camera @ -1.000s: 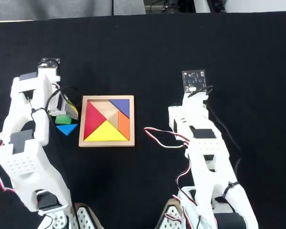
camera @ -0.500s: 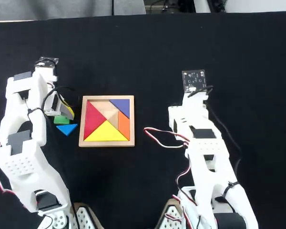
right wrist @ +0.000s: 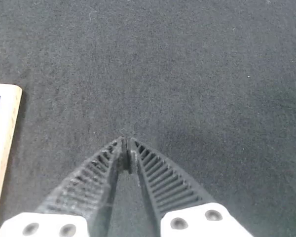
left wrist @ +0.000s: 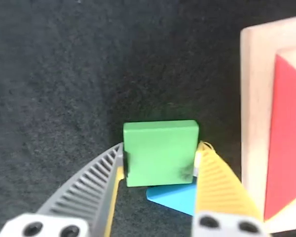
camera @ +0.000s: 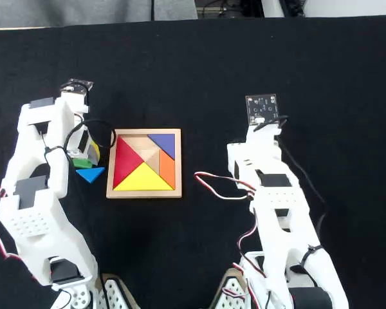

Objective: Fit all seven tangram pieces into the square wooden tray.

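My left gripper is closing on the green square, just beside the left rim of the wooden tray. A small blue triangle lies on the cloth right beside the square. In the high view the green square and blue triangle sit left of the tray. The tray holds red, yellow, blue and orange pieces, with bare wood showing near its middle and top. My right gripper is shut on nothing above black cloth to the right of the tray.
Black cloth covers the whole table. The right arm stands right of the tray, with a red and white cable looping toward the tray's lower right corner. The tray's edge shows in the right wrist view.
The left arm moved only slightly, closing its fingers on the green square. The right arm has not moved.
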{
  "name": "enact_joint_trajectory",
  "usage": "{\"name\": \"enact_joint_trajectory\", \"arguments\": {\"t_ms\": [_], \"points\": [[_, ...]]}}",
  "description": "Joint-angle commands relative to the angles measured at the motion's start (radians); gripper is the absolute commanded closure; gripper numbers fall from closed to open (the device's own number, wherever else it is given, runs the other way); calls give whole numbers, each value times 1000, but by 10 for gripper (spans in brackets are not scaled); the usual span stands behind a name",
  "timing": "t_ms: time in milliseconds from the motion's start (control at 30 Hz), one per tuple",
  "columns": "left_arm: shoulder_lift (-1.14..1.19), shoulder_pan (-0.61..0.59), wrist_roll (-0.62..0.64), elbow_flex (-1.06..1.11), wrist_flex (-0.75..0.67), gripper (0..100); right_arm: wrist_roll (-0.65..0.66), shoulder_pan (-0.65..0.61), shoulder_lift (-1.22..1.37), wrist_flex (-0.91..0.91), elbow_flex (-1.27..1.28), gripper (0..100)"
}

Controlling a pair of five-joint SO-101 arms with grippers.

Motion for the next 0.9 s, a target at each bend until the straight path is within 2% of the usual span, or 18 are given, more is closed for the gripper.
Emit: {"name": "enact_joint_trajectory", "arguments": {"t_ms": [0,200,300,400,467,567,733,867], "points": [[-6,2,-8,2,-12,933,12,12,-44,-23,-28,987],[-23,22,-8,-42,5,948,12,12,-44,-23,-28,987],[-72,67,-8,-173,150,966,12,12,-44,-23,-28,987],[-135,160,-11,-297,288,970,12,12,-44,-23,-28,987],[-166,232,-14,-352,333,970,12,12,-44,-23,-28,987],[-184,332,-32,-384,334,968,12,15,-44,-23,-28,987],[-184,458,-199,-328,276,970,3,54,-45,-23,-39,987],[-184,487,-195,-257,209,968,-86,126,-45,-23,-51,987]]}}
